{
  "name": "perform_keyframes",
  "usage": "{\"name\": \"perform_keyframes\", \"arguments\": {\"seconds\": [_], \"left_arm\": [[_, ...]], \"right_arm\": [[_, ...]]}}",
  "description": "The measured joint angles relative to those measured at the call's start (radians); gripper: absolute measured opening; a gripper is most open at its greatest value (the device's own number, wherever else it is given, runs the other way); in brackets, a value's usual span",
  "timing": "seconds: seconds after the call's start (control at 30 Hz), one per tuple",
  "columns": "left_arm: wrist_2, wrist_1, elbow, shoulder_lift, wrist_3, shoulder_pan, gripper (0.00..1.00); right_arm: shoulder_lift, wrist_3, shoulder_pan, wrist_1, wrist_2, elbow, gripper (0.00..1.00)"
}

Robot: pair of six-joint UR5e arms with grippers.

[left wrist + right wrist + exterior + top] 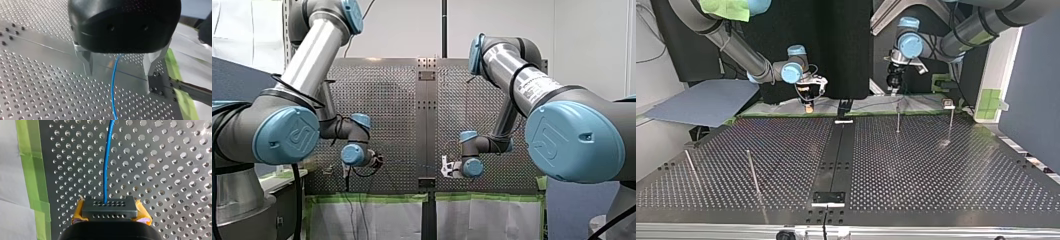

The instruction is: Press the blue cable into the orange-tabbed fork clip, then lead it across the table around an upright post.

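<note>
Right wrist view: my right tool [108, 204] is clamping the blue cable [107, 165] (pinched tight); left wrist view: my left tool [119, 73] is gaping wide, gripping nothing.

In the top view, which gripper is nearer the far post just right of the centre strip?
Left. My left gripper hangs just beyond and above the post; my right gripper is away across the centre strip.

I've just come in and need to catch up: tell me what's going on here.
My right gripper, yellow-padded, is shut on the blue cable, which runs out ahead of it over the perforated table. My left gripper is open, its metal fingers standing either side of the cable. Both work near the table's green-taped edge. No cable shows round the upright posts yet.
</note>
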Motion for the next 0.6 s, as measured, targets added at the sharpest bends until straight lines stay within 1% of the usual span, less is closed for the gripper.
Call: {"name": "perform_keyframes", "arguments": {"seconds": [0.13,0.23,0.43,0.6], "left_arm": [[-0.036,0.002,0.002,0.000,-0.034,-0.036,1.00],[-0.056,-0.004,0.018,-0.002,-0.052,-0.050,1.00],[-0.070,-0.040,0.071,-0.008,-0.062,-0.058,1.00],[-0.088,-0.085,0.117,-0.041,-0.058,-0.066,1.00]], "right_arm": [[0.003,0.001,-0.001,0.000,-0.004,-0.003,0.00],[0.007,0.001,-0.001,0.000,-0.007,-0.005,0.00],[0.011,0.001,-0.002,0.000,-0.012,-0.007,0.00],[0.012,0.002,-0.002,0.000,-0.016,-0.007,0.00]]}}
